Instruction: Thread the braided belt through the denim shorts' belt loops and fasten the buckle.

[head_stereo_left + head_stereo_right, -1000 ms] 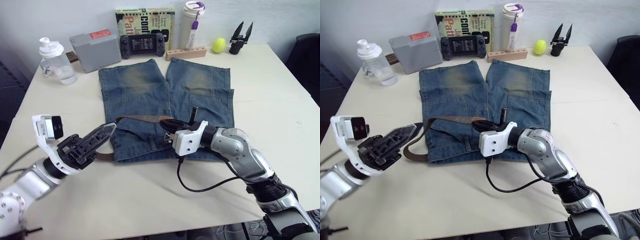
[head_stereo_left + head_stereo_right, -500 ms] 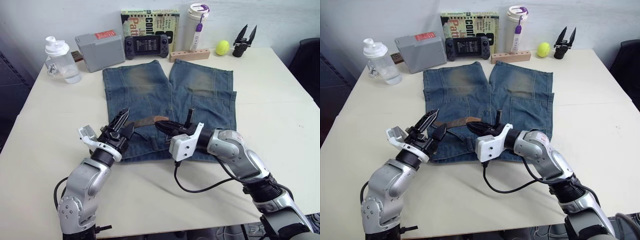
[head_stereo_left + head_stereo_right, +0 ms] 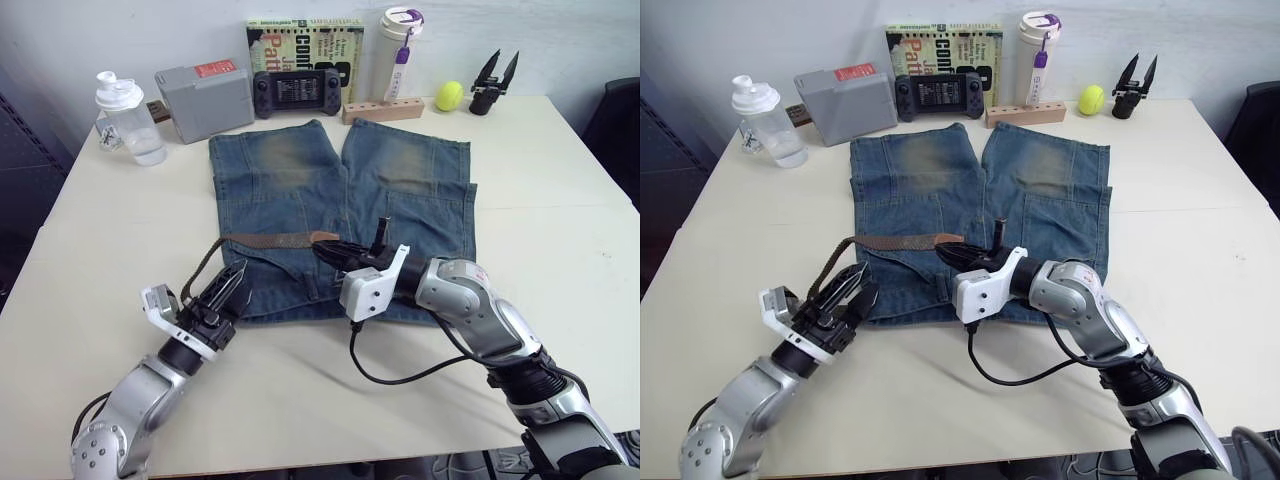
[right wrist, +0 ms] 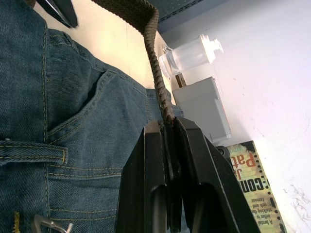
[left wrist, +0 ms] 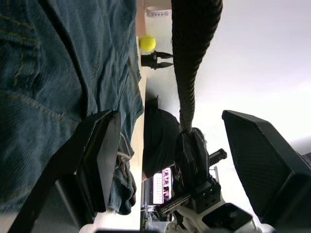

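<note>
Right wrist view shows the right gripper (image 4: 167,145) clamped on the belt (image 3: 275,240) over the shorts (image 3: 400,190). Left gripper (image 3: 225,290) gapes wide, belt beside its fingers (image 5: 97,155), untouched.

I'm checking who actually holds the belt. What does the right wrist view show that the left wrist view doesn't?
Right wrist view alone: a belt loop, the clear bottle and the grey box. Left wrist view alone: the open left claw with the belt hanging untouched beside its fingers, and the yellow ball. Both: the right claw shut on the braided belt, and denim shorts.
</note>
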`<state>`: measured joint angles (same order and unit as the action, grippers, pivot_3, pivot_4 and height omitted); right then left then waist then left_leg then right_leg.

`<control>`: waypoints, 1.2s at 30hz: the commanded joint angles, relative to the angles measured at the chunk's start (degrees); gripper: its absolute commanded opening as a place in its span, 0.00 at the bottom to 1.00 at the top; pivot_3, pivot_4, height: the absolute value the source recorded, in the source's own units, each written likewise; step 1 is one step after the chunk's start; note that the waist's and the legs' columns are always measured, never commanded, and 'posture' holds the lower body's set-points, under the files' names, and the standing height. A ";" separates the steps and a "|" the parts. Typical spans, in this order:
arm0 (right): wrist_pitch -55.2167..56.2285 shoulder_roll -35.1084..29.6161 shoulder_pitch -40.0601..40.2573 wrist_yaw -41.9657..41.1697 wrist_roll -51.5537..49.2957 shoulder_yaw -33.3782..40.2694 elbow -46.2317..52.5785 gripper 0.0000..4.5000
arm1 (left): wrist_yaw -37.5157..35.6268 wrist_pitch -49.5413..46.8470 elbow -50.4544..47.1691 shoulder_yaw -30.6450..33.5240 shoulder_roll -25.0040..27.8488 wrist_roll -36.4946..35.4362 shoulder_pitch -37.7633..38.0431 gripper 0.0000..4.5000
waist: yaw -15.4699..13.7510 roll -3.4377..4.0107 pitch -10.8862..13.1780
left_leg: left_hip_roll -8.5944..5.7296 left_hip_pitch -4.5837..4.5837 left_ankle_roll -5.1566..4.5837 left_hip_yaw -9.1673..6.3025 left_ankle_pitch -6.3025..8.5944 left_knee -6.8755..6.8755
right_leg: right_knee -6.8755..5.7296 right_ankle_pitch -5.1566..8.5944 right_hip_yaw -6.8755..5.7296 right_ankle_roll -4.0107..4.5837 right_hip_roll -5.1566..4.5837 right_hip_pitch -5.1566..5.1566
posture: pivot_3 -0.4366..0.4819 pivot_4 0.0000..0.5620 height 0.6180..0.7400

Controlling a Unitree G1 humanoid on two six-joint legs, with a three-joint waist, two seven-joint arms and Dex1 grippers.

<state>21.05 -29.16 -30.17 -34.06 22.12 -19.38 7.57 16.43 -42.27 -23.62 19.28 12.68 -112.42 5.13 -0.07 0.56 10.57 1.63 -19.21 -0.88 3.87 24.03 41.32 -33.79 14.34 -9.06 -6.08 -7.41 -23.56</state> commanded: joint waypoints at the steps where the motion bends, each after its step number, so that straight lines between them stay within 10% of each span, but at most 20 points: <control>1: 0.60 -0.05 0.11 0.66 -0.66 1.41 1.61 0.00 | 1.68 0.70 -2.46 -0.65 -2.30 -0.58 -3.60 0.81 | 0.02 0.00 0.00 | -0.01 0.00 0.00 0.00 0.00 -0.01 | 0.00 0.00 0.01 0.00 -0.01 0.00 | 0.48 0.27 0.85; 14: 0.37 -0.20 0.57 0.17 -1.06 1.52 2.62 0.00 | 14.84 7.46 -5.52 -4.21 -9.56 -0.58 -9.45 0.81 | 0.05 0.00 0.00 | 0.01 0.01 0.00 -0.04 0.00 -0.02 | 0.02 -0.01 0.01 -0.01 -0.02 0.00 | 0.48 0.27 0.85; 24: 0.18 -0.21 0.68 0.21 -1.07 1.64 3.00 0.00 | 15.87 8.42 -3.86 -3.57 -9.68 -0.58 -9.85 0.02 | 0.00 0.00 0.00 | 0.01 0.00 0.00 -0.05 0.00 -0.03 | 0.04 -0.01 0.00 -0.01 -0.02 0.00 | 0.48 0.27 0.85; 36: -1.47 0.60 1.20 -0.41 -2.87 1.69 3.72 0.00 | 12.88 6.76 -1.77 -1.71 -8.74 -0.58 -8.58 0.01 | 0.01 0.00 0.00 | 0.01 0.00 0.00 -0.05 0.00 -0.05 | 0.07 0.00 -0.01 -0.01 -0.01 0.00 | 0.48 0.27 0.85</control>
<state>20.54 -29.09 -29.56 -34.13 21.82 -19.38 8.49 31.28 -35.19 -25.37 15.59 3.40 -112.49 -3.85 -0.06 0.56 10.57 1.64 -19.21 -0.88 3.82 24.03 41.26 -33.72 14.34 -9.07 -6.09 -7.42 -23.56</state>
